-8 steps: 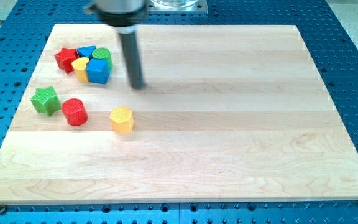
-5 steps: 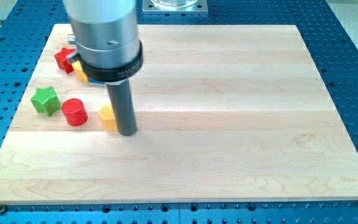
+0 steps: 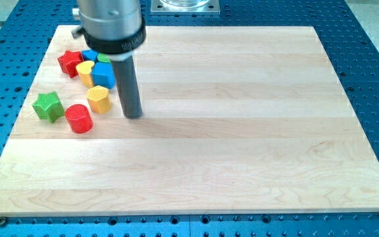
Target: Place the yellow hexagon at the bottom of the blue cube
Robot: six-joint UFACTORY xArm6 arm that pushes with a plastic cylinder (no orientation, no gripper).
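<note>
Tool tip (image 3: 133, 116) beside yellow hexagon (image 3: 99, 99)

yellow hexagon (image 3: 98, 99) below blue cube (image 3: 103, 76) | my tip (image 3: 133, 116) right

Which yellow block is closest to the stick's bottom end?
The yellow hexagon, sitting just to the view's left of my tip. The other yellow block is farther off toward the view's top left, tucked in the cluster beside the blue cube.
</note>
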